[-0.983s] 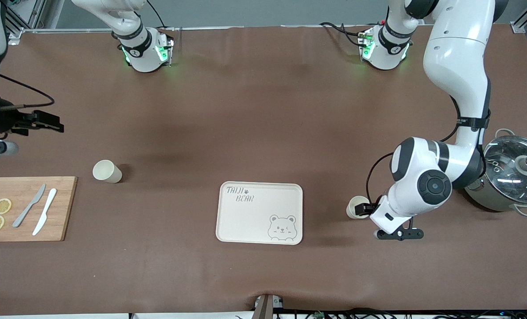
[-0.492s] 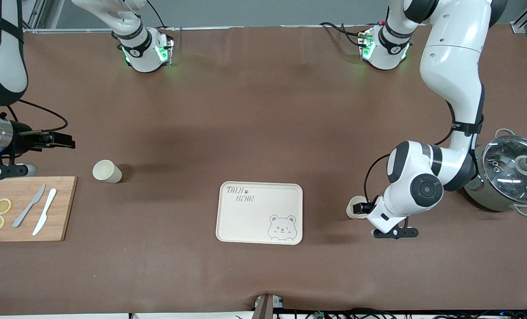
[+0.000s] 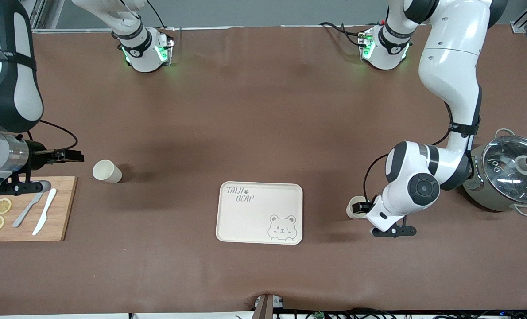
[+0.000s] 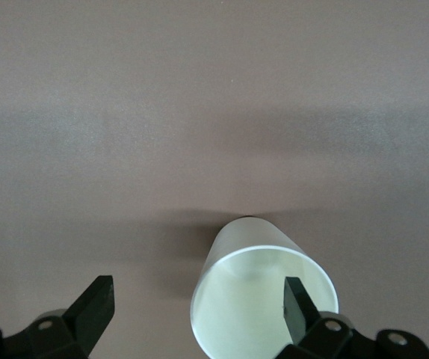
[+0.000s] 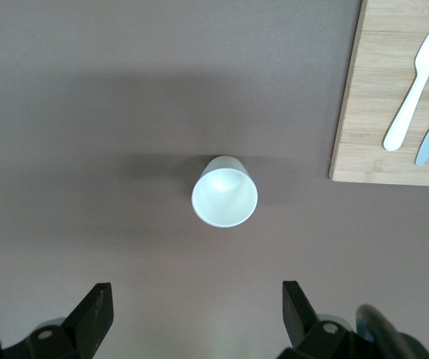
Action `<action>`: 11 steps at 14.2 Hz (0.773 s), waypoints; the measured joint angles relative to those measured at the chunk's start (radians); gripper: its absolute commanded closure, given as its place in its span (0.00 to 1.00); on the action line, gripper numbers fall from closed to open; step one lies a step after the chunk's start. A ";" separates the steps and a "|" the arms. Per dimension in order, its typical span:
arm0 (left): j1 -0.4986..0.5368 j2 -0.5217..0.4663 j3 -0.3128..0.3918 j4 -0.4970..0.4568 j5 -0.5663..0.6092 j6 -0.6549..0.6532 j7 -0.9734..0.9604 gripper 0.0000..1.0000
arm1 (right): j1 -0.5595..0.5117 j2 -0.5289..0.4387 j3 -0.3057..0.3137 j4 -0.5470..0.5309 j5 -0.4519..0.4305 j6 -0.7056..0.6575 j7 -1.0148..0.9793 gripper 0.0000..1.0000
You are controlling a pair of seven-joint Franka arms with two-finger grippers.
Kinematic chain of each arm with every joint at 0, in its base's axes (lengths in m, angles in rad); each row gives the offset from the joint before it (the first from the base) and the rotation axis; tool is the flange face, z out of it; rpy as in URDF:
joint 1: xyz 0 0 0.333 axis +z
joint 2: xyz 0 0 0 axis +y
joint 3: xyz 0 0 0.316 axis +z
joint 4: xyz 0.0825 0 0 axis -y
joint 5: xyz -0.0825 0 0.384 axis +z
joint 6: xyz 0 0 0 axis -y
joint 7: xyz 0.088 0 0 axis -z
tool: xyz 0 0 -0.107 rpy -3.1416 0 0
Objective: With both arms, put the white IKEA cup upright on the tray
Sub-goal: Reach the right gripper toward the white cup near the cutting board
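Two cups stand upright beside the tray [image 3: 259, 212]: one [image 3: 355, 207] has the left hand [image 4: 199, 307] spread astride its rim, the other [image 3: 106, 171] faces the right hand's [image 5: 192, 310] spread fingers. Light, rigid, probably slick; grip across the wall.

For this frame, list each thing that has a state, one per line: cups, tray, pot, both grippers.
Cup near the cutting board: standing upright, untouched.
Cup beside the pot-end arm: upright, one finger inside its mouth.
Tray: flat, nothing on it.
Pot: lid on.
Left gripper: jaws open, at that cup.
Right gripper: jaws open, short of the other cup.
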 measured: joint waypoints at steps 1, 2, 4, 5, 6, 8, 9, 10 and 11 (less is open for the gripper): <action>0.000 0.000 0.000 -0.002 0.000 0.005 0.000 0.00 | -0.010 0.003 -0.001 -0.025 0.000 0.032 0.000 0.00; 0.001 0.000 0.000 -0.006 0.000 0.012 0.000 0.00 | -0.020 0.005 -0.001 -0.048 0.000 0.061 0.000 0.00; 0.003 0.000 0.001 -0.017 0.000 0.023 0.000 0.00 | -0.037 0.007 -0.003 -0.096 -0.003 0.126 0.000 0.00; 0.004 0.000 0.001 -0.021 0.000 0.026 0.000 0.00 | -0.045 0.007 -0.003 -0.121 -0.010 0.160 0.000 0.00; 0.005 0.000 0.001 -0.024 0.000 0.029 0.000 0.00 | -0.053 0.008 -0.003 -0.148 -0.019 0.199 0.000 0.00; 0.006 0.000 0.001 -0.032 0.000 0.038 0.000 0.00 | -0.065 0.009 -0.004 -0.209 -0.024 0.287 0.000 0.00; 0.006 0.000 0.001 -0.036 0.000 0.043 0.000 0.00 | -0.068 0.010 -0.004 -0.242 -0.024 0.336 0.000 0.00; 0.006 0.001 0.001 -0.041 0.000 0.050 0.000 0.00 | -0.070 0.012 -0.004 -0.275 -0.024 0.383 0.000 0.00; 0.006 0.001 0.001 -0.047 0.000 0.058 0.000 0.00 | -0.070 0.016 -0.004 -0.305 -0.025 0.424 0.000 0.00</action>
